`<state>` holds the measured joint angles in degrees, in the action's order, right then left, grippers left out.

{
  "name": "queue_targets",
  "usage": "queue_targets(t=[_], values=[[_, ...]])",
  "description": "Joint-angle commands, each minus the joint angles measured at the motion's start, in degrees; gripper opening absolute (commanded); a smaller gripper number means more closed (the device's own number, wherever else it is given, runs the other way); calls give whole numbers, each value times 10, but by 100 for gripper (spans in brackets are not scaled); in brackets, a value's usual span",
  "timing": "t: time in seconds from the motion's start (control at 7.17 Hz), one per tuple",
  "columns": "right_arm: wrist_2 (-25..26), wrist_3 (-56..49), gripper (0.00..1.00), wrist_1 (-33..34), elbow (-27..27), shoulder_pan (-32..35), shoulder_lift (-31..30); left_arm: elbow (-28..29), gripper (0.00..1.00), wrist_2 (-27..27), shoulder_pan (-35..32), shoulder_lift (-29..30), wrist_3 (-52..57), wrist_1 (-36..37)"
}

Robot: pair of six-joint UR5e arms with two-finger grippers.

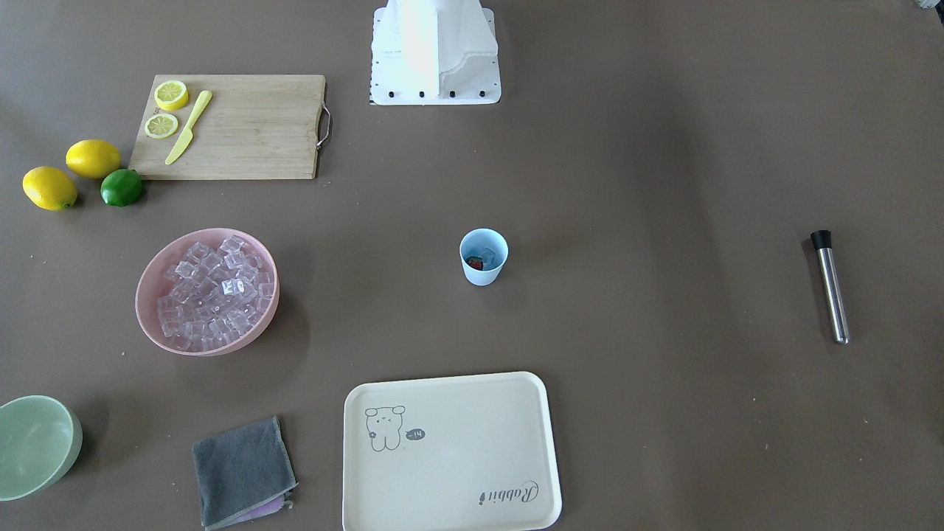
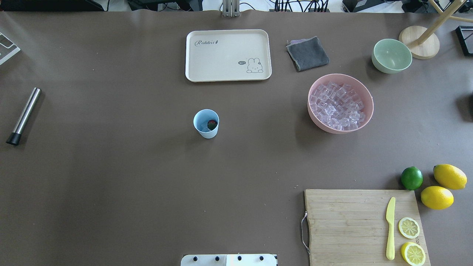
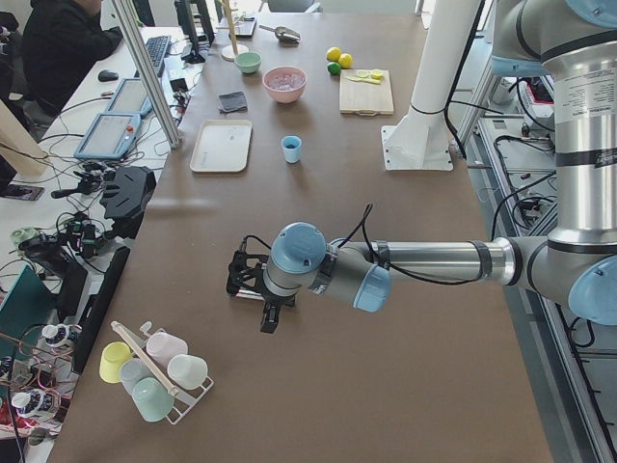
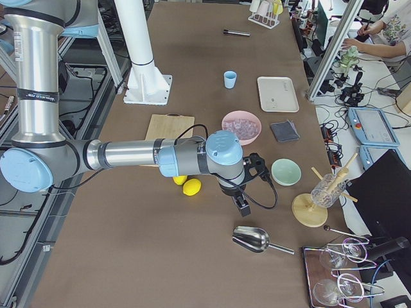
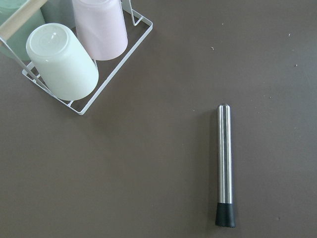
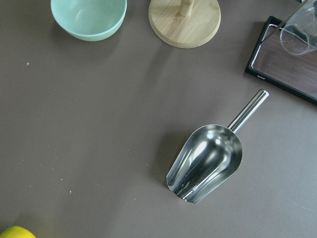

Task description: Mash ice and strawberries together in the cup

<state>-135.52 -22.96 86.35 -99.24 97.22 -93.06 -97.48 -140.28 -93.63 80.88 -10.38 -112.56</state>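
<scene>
The cup [image 2: 206,123] stands upright and alone near the middle of the worktop [image 2: 111,184], well apart from everything else. Inside it lie a little ice [image 1: 489,255] and the strawberry [image 2: 212,125], low against the bottom. More ice fills the pink bowl [image 2: 366,111].

The cup is thin plastic, tapered and nearly empty, so it is probably light and will tip or skate under a downward push. It should be steadied from the side, across the wall about halfway up, with a gentle squeeze so the plastic does not buckle. The cubes look hard and glassy and will likely slide away under pressure. The strawberry is tiny and may dodge beside them.

The muddler [image 5: 225,171] lies flat near the worktop's left end, its black cap toward the robot. It is a stiff, smooth steel rod that can roll. The best hold is across the shaft, near the middle.

The left arm reaches out low over that end, wrist turned down, with the left tool [image 3: 269,323] above the worktop. Its camera looks straight down on the muddler and the cup rack [image 5: 89,99]. The right arm is stretched out the same way at the far end, with the right tool [image 4: 244,208] above a steel scoop [image 6: 205,163]. Both tools show only in the side views, so I cannot tell how wide either one stands. Neither holds anything that I can see.
</scene>
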Motion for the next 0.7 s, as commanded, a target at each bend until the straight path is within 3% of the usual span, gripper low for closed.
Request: queue_targets(t=[0.0,0.42,0.56], values=[[-4,-2,99,0,12,0,-4,18,97,4,2,-5,1,2],[-4,7,99,8,12,-4,8,19,97,34,4,-1,4,3],[-4,7,99,36,12,-5,36,14,97,33,3,2,6,3]])
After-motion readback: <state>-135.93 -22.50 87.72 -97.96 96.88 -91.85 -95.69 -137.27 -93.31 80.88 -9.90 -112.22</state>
